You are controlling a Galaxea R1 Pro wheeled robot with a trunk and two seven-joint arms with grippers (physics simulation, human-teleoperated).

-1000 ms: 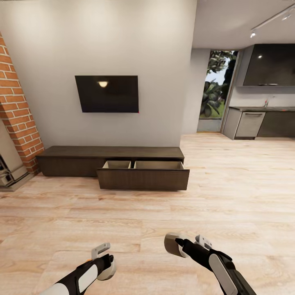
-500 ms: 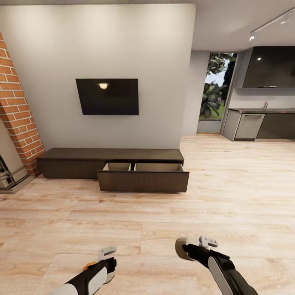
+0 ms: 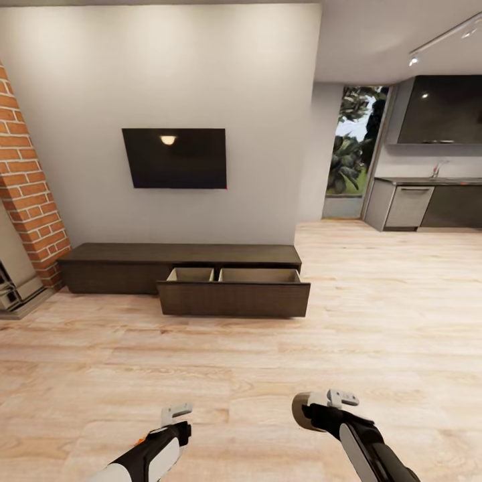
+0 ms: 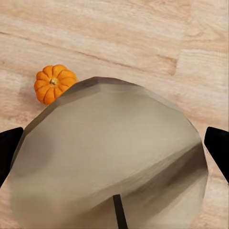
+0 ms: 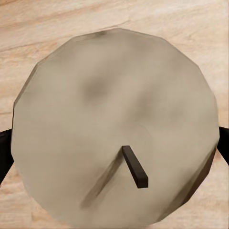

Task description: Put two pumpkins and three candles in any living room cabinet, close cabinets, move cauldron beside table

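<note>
Cream-white candles clamped in both tools: left tool (image 3: pixel 175 414), right tool (image 3: pixel 333 402). Since a second ago, arms drawn lower. Open cabinet (image 3: pixel 233 292) drawer at 12 o'clock awaits delivery.

The supporting surface is a pale wood-plank floor (image 3: pixel 375 321) that runs from the near foreground to the far wall and on into the kitchen area at the right.

A long, low dark brown cabinet (image 3: pixel 120 264) stands directly on the floor against the far wall. Its right-hand drawer (image 3: pixel 234 294) is pulled out over the planks, and its pale interior, split into two compartments, is exposed.

In the left wrist view, one small orange ribbed pumpkin (image 4: pixel 53 82) lies directly on the floor planks, stem facing the camera.
</note>
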